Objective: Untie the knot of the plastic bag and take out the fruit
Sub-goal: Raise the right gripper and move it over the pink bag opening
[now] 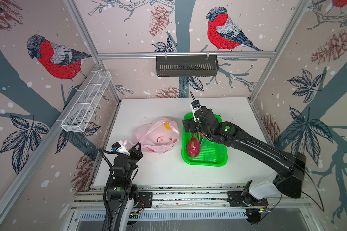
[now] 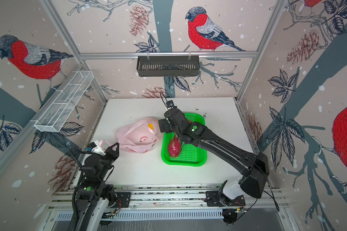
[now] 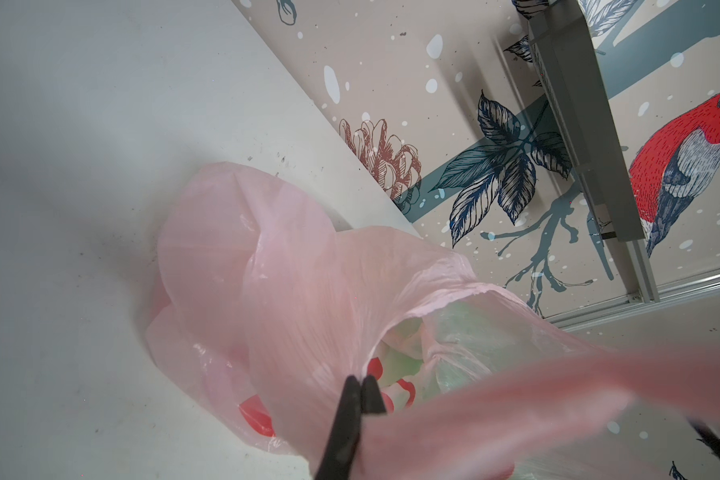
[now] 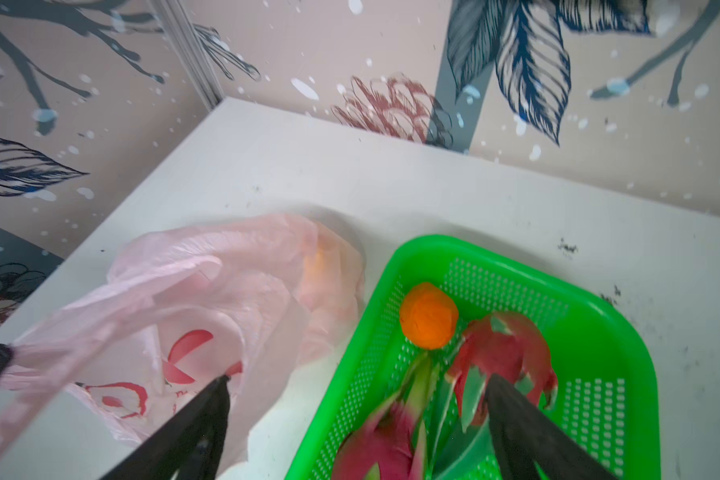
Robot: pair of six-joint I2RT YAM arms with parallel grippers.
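The pale pink plastic bag (image 1: 158, 138) (image 2: 138, 138) lies mid-table with its mouth slack. My left gripper (image 1: 137, 147) (image 3: 360, 380) is shut on the bag's film near a loop handle, at its near-left end. The knot is out of view; the handles show as loose strips. One orange fruit (image 1: 167, 126) (image 4: 314, 262) shows through the bag. In the green basket (image 1: 204, 163) (image 4: 624, 332) lie two dragon fruits (image 4: 504, 353) (image 4: 383, 444) and an orange ball (image 4: 429, 316). My right gripper (image 4: 358, 379) hangs open above the basket's left rim, holding nothing.
A black slotted basket (image 1: 186, 66) hangs on the back wall and a white wire shelf (image 1: 86, 104) on the left wall. Aluminium rails (image 1: 188, 192) run along the table's front edge. Dark specks (image 4: 566, 247) lie behind the green basket.
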